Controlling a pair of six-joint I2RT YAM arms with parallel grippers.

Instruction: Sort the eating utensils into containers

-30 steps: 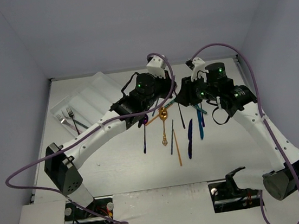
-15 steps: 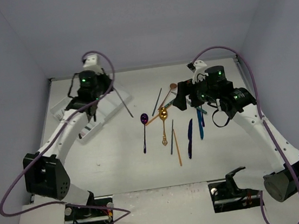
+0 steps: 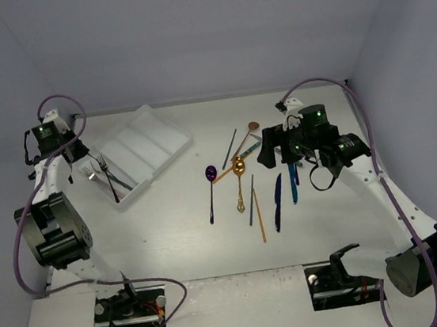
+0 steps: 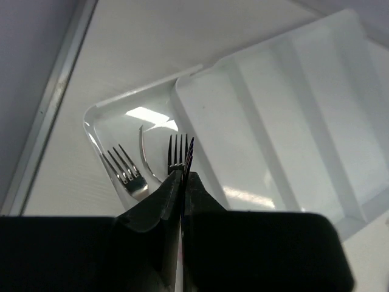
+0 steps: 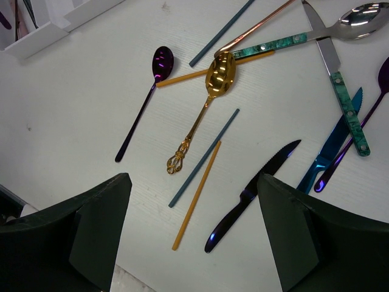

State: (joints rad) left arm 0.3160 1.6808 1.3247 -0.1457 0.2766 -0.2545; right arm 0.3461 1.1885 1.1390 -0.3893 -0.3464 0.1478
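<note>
The white tray (image 3: 151, 132) lies at the back left. Two silver forks (image 4: 124, 171) lie in its end compartment (image 4: 100, 125). My left gripper (image 4: 182, 177) is shut on a thin purple utensil (image 4: 189, 149), seen edge-on, above that compartment; it also shows in the top view (image 3: 84, 160). My right gripper (image 5: 193, 179) is open and empty, hovering above the loose pile: purple spoon (image 5: 161, 64), gold spoon (image 5: 220, 72), orange chopstick (image 5: 196, 196), grey-blue chopstick (image 5: 203, 158), dark blue knife (image 5: 252, 198).
More utensils lie right of the pile: a blue knife (image 5: 331, 149), a teal-handled knife (image 5: 341, 94), a teal-handled silver spoon (image 5: 358, 13), a copper spoon handle (image 5: 261, 27). The table's left edge (image 4: 55, 103) runs close to the tray. The walls stand behind.
My left arm has swung from the utensil pile leftwards to the tray's far left end, carrying the purple utensil. The right gripper has stayed over the pile, shifting only slightly.
</note>
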